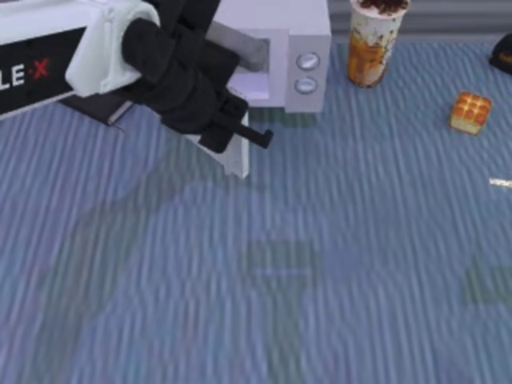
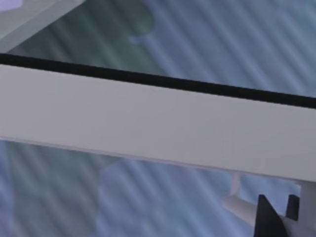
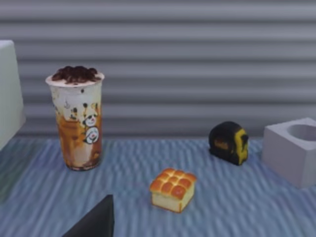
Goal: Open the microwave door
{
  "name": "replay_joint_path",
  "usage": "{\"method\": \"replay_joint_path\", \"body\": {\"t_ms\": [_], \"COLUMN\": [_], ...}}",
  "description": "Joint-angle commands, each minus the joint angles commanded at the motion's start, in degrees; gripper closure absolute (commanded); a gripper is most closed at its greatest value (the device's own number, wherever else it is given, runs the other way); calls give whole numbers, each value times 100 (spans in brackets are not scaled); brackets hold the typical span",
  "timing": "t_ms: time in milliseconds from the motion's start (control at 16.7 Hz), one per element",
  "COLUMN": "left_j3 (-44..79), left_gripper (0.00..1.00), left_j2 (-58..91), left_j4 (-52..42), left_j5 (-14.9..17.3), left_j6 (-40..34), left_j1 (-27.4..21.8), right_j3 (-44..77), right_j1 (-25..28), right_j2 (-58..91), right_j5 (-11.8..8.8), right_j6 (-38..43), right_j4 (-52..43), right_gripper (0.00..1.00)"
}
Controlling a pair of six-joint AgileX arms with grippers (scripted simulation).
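The microwave [image 1: 308, 36] stands at the table's back, left of centre, its two grey knobs facing front. The microwave door [image 1: 238, 156] is swung out toward the front, leaving the cavity [image 1: 258, 58] showing. My left gripper [image 1: 252, 134] reaches down over the door's free edge. In the left wrist view the door [image 2: 158, 123] fills the middle as a pale band with a black strip. Its pale handle [image 2: 239, 210] runs between the dark fingers of my left gripper [image 2: 279, 213], which is shut on it. My right gripper [image 3: 98, 222] is out of the top view and parked to the right.
A tall milk-tea cup [image 1: 372, 44] stands just right of the microwave. A small bread loaf [image 1: 470, 112] and a black-yellow tape measure [image 1: 504, 54] lie at the back right. A pale block with a round hole [image 3: 294, 148] sits farther right. A dark flat object [image 1: 92, 108] lies under my left arm.
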Motion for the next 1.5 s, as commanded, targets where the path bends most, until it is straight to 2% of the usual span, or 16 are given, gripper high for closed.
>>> {"method": "replay_joint_path", "body": {"t_ms": [180, 540, 1500], "left_j3": [-53, -336, -343], "left_gripper": [100, 100, 100], "left_j2": [-25, -268, -273], "left_j4": [2, -12, -13], "left_j5": [80, 416, 424], "left_j6": [58, 731, 747], "left_j1": [1, 259, 266], "right_j3": [0, 0, 0], "right_j1": [0, 0, 0], "right_j2": [0, 0, 0], "right_j5": [0, 0, 0], "right_j6": [0, 0, 0], "right_j4": [0, 0, 0], "right_gripper": [0, 0, 0]}}
